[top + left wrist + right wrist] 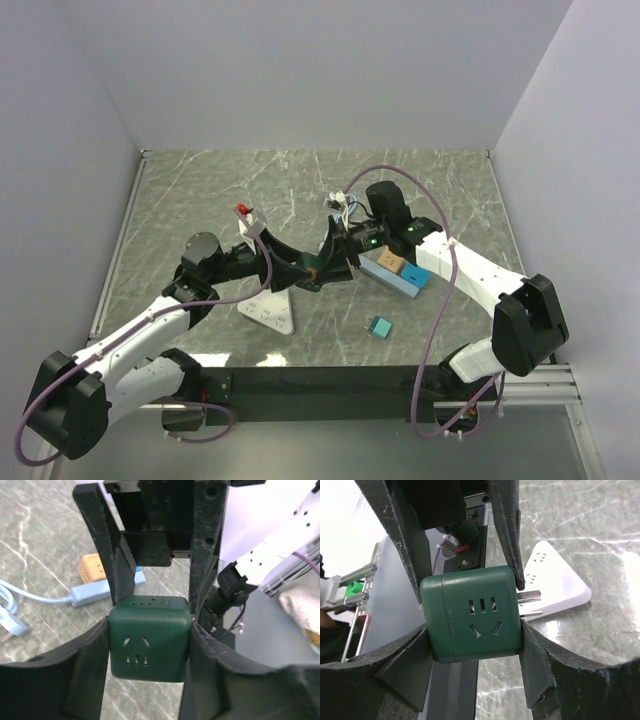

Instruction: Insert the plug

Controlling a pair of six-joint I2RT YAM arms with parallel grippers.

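Grey marbled desk [220,190], white walls [320,70]. Green cube plug [149,640] held off surface over desk centre. Prongs [530,602] exposed. White triangular socket [270,312] lies toward front-left, blue strip [400,277] right of centre. Both arms reach inward and meet. Left gripper [150,625] clamps plug's sides; right gripper [472,627] grips plug too.
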